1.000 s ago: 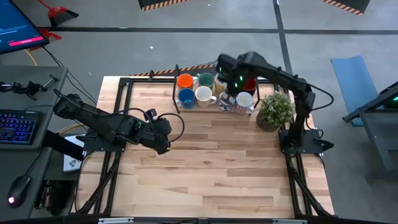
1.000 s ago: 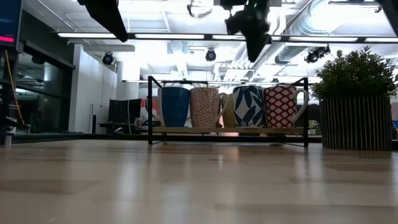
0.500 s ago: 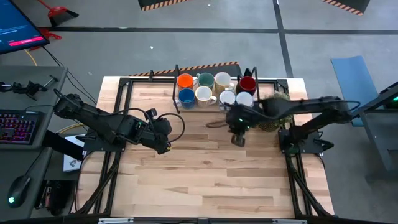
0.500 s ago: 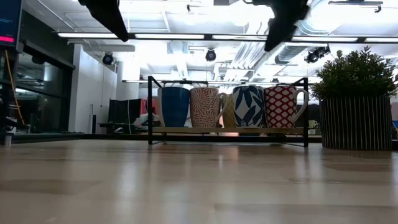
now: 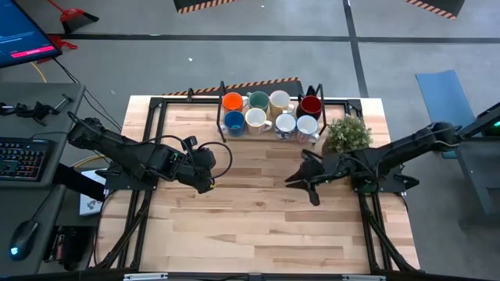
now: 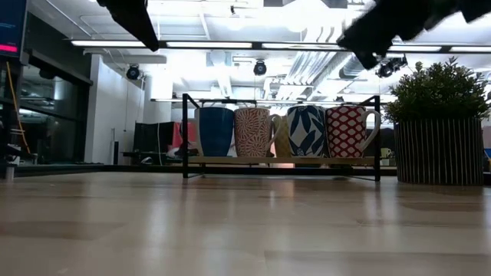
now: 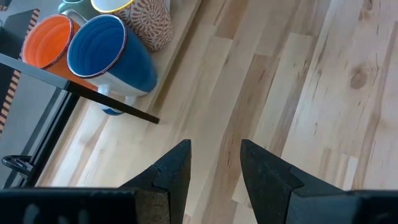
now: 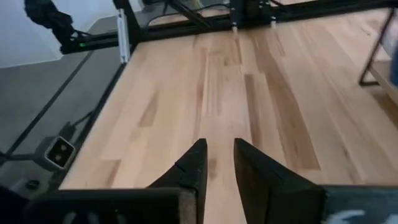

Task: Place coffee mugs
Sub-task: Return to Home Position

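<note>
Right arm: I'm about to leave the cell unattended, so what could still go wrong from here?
1. The right gripper is nearly closed over the table, and its arm passes close by the potted plant; folding home could brush the leaves.
2. The coffee mugs stand packed in two tight rows on the rack, right beside the plant; a knock there might rattle them.
The left gripper waits apart.

You're in a robotics lab or workshop: bare grey concrete floor (image 5: 234, 58), striped hazard tape (image 5: 258, 83) at 12 o'clock of the black-framed wooden table (image 5: 258, 211), a monitor (image 5: 23, 35) at 10 and a backlit keyboard (image 5: 19, 160) at 9. Low view gives you exposed ceiling ducts (image 6: 311, 69) and long strip lights (image 6: 192, 44) over an open hall.
</note>
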`<state>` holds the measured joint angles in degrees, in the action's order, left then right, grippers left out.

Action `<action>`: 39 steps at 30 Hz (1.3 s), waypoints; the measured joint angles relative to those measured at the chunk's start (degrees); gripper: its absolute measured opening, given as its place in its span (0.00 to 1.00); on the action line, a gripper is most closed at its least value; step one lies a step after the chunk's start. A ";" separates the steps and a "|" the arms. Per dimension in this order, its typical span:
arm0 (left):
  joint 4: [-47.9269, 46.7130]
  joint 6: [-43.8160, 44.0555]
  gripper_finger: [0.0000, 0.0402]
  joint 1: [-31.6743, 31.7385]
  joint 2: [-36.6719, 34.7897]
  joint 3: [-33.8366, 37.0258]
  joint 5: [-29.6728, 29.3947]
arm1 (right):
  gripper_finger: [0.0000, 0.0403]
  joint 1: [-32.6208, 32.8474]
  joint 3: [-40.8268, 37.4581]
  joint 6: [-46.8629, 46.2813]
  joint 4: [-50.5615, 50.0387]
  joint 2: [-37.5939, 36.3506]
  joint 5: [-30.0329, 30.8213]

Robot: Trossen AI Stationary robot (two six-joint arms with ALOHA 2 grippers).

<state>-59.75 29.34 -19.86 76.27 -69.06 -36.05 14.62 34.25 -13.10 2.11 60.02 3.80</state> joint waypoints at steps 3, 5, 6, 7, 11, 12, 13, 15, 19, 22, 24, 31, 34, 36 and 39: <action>0.04 0.00 0.32 0.02 0.00 0.00 0.00 | 0.15 -0.01 -3.85 -1.49 0.48 -3.01 0.28; 0.04 0.00 0.32 0.02 0.00 0.00 -0.01 | 0.15 0.02 -5.98 -1.49 0.31 -4.95 0.62; 0.07 0.00 0.32 0.02 0.00 0.00 0.00 | 0.15 0.02 -6.87 -1.13 0.33 -5.90 1.33; 0.06 -0.02 0.32 0.02 0.00 0.00 0.00 | 0.15 0.00 -7.74 -1.01 0.36 -6.71 2.80; 0.05 -0.01 0.32 0.02 0.00 0.00 0.00 | 0.15 -0.79 -12.56 -3.84 -1.34 -12.99 11.90; 0.09 0.00 0.32 0.01 0.00 0.00 0.00 | 0.15 -0.79 -14.10 -6.23 -1.03 -15.24 12.17; 0.09 -0.02 0.32 0.02 0.00 0.00 0.02 | 0.15 -0.75 -15.73 -6.17 -0.57 -17.51 11.76; 0.08 -0.02 0.32 0.02 -0.02 0.00 0.02 | 0.15 -0.73 -19.60 -2.54 -0.36 -22.74 8.44; 0.10 -0.01 0.32 0.02 -0.03 0.00 0.02 | 0.15 -0.75 -25.88 2.19 6.44 -31.33 0.49; 0.09 0.00 0.32 0.00 -0.04 0.00 0.04 | 0.15 -0.73 -28.58 5.24 7.60 -36.29 -1.11; 0.09 -0.02 0.32 0.02 -0.04 0.00 0.04 | 0.15 -0.73 -29.43 7.55 8.22 -39.25 -0.98; 0.11 0.00 0.32 0.02 -0.04 0.00 0.04 | 0.15 -1.13 -29.86 14.41 6.61 -45.41 -0.85; 0.09 0.00 0.32 0.02 -0.04 0.00 0.04 | 0.15 -2.84 -29.86 14.31 2.51 -48.37 -0.82; 0.09 -0.02 0.32 0.02 -0.04 0.00 0.04 | 0.15 -4.27 -29.86 13.37 -0.85 -50.64 -1.07; 0.09 -0.01 0.32 0.02 -0.04 0.00 0.04 | 0.15 -6.46 -29.89 13.05 -4.11 -53.67 -4.37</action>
<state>-59.66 29.33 -19.84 76.23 -69.06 -36.01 8.16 4.36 -0.05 -2.01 6.35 -0.57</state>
